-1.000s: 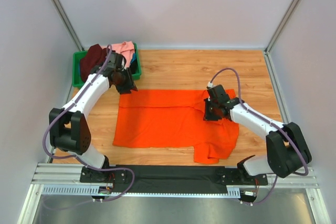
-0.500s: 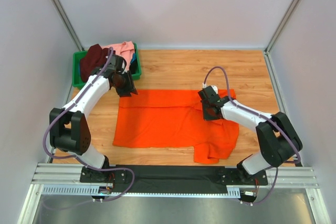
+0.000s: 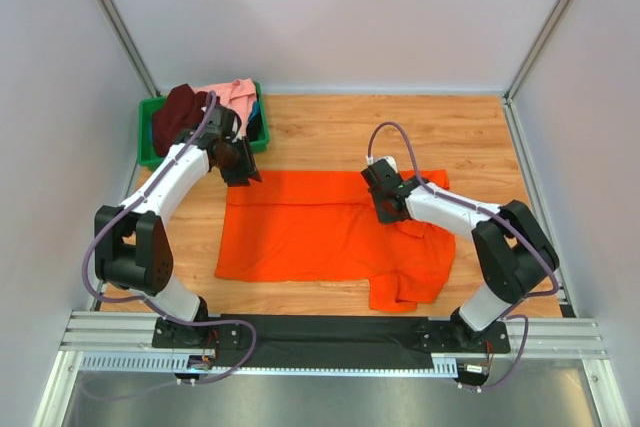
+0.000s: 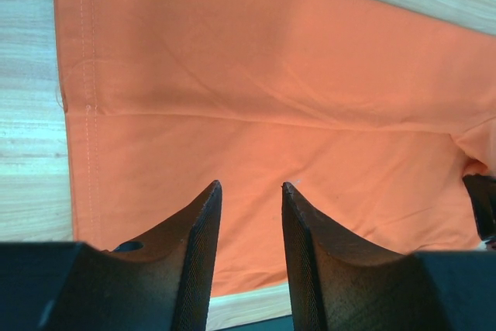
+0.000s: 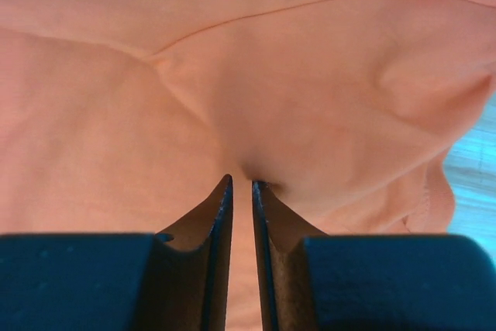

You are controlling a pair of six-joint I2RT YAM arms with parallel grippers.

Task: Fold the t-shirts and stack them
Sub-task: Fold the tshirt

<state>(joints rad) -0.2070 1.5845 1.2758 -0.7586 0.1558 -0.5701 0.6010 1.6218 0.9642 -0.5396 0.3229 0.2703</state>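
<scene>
The table (image 3: pixel 400 127) carries the orange t-shirt (image 3: pixel 300 227), spread flat near the middle with its right side bunched and partly doubled over toward the near edge. In the green bin (image 3: pixel 148 152) at the far left corner, the maroon t-shirt (image 3: pixel 175 112) and the pink t-shirt (image 3: pixel 238 92) lie heaped and unfolded.

Over the last 1 second the right gripper (image 3: pixel 383 209) slides leftward across the orange cloth, from the sleeve area toward the chest, its forearm swinging in after it. In the right wrist view its fingers are pressed almost together, with no fabric caught at their tips (image 5: pixel 240 182), so it is moving over the cloth without pulling it.

The left gripper (image 3: pixel 240 169) barely shifts, hanging at the shirt's far left corner. Its fingers stand apart over the cloth, holding nothing (image 4: pixel 248 191).

I judge the task to be early: 1 shirt is mid-fold, 2 are untouched and nothing is stacked.
</scene>
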